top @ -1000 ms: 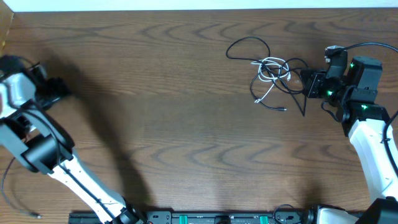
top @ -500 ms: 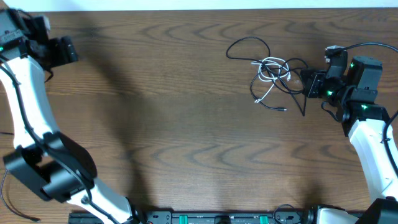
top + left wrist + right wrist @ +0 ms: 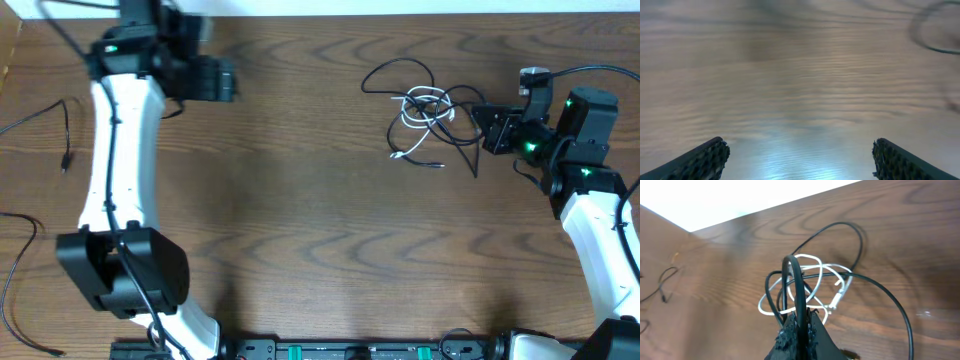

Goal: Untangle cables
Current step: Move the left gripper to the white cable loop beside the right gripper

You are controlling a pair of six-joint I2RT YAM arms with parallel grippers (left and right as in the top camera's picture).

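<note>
A bunch of cables hangs from my right gripper above the table's back right: a white cable (image 3: 427, 104) coiled among black cable loops (image 3: 398, 68). My right gripper (image 3: 483, 128) is at the bunch's right side, shut on a black cable. In the right wrist view that black cable (image 3: 795, 287) rises straight out of the pinched right gripper (image 3: 801, 324), with the white cable (image 3: 810, 271) looped behind it. My left gripper (image 3: 226, 80) is open over bare wood at the back left, far from the bunch. Its fingers (image 3: 702, 160) stand wide apart with nothing between them.
Two separate thin black cables lie at the far left, one (image 3: 52, 114) near the back and one (image 3: 14, 262) lower down. A blurred dark loop (image 3: 936, 48) shows at the top right of the left wrist view. The white wall borders the table's back edge.
My left arm has swung from the far left edge toward the back and to the right. My right gripper has shifted slightly left with its cable, and the bunch has moved a little left.
</note>
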